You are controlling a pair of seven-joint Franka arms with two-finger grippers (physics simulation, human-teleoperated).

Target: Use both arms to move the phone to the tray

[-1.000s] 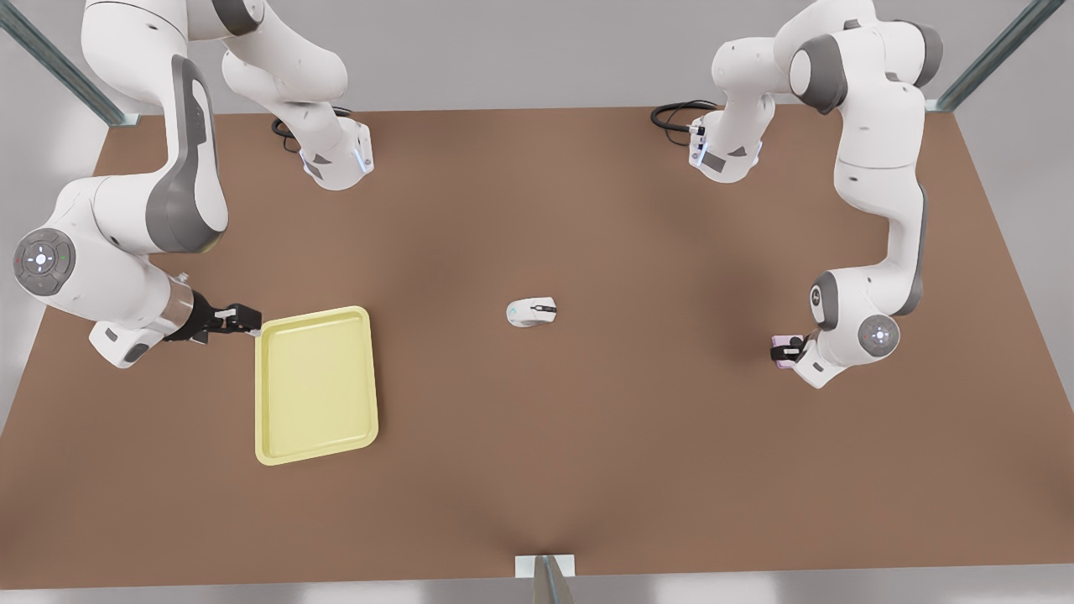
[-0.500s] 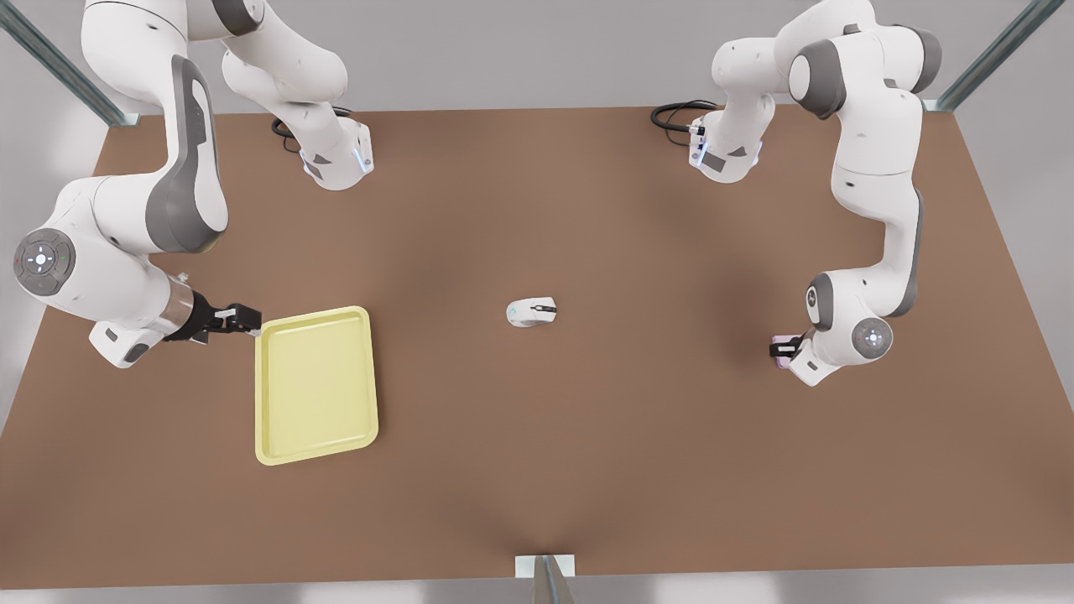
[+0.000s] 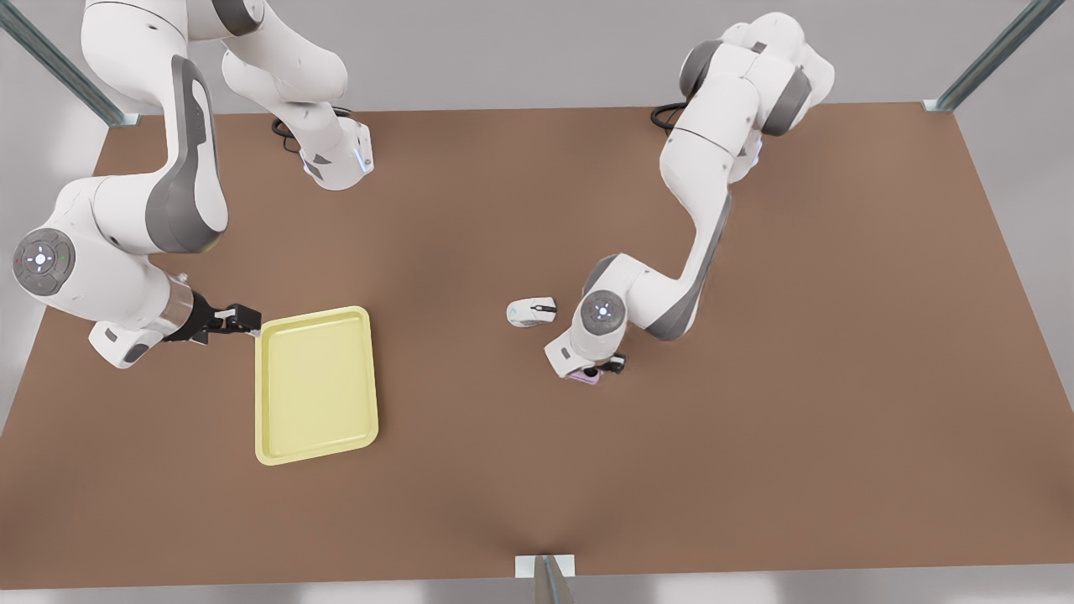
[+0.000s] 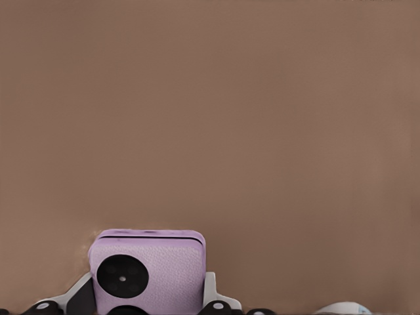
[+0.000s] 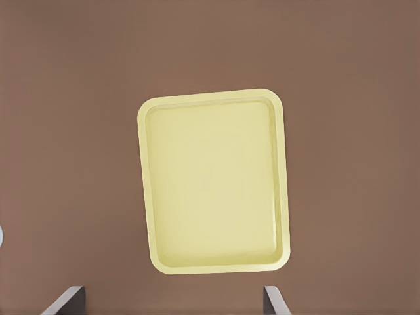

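The pale pink phone (image 4: 147,272) is clamped between the fingers of my left gripper (image 4: 146,303), which is shut on it. In the front view this gripper (image 3: 597,370) hangs near the table's middle, just to the right of the white mouse, with the phone (image 3: 583,378) peeking out beneath the wrist. The pale yellow tray (image 3: 315,384) lies flat on the front view's left. My right gripper (image 3: 242,319) waits open at the tray's far left corner. Its wrist view looks down on the tray (image 5: 213,180), with its fingers (image 5: 65,300) spread wide.
A white computer mouse (image 3: 531,311) lies at mid-table, close to the left arm's wrist. Both arm bases and black cables (image 3: 675,113) sit along the far edge. The brown table (image 3: 755,461) has open surface between the mouse and the tray.
The left arm has swung from the front view's right side to mid-table, carrying the phone with it. The right arm and the tray have not moved.
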